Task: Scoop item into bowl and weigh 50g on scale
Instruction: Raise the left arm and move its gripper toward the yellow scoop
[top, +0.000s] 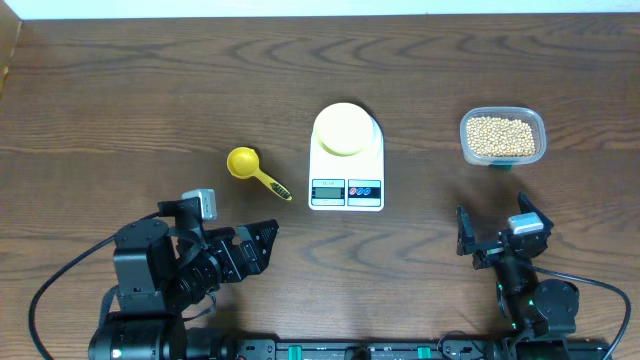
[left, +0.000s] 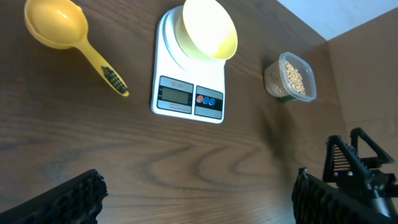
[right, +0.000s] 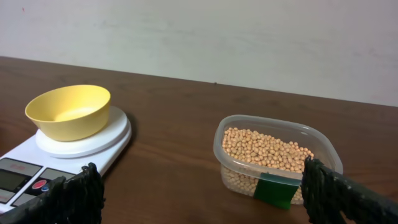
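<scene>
Dark wood-grain table (top: 120, 90) carries one white scale (top: 346, 190) at its middle, and one pale-yellow bowl (top: 345, 130) sits upright on the scale's round top. One yellow measuring spoon (top: 250, 168) lies just to the left of the scale, apart from it, with its cup away from the scale and its handle angled toward the scale's front. One clear tub (top: 541, 128) stands well to the right, holding the many tan beans (top: 501, 136), too many to count. Two grippers hang at the near edge: the left gripper (top: 265, 245) and the right gripper (top: 497, 225), each with its fingers spread apart and nothing between them. The overhead view takes in both arms at once. Left wrist view shows the scale's one display and its three round buttons, one red and two blue; the reading cannot be made out. Right wrist view, low and side-on, shows the bowl's bare yellow inside, a green label on the tub's front and a pale wall (right: 249, 37) behind, but not the spoon.
</scene>
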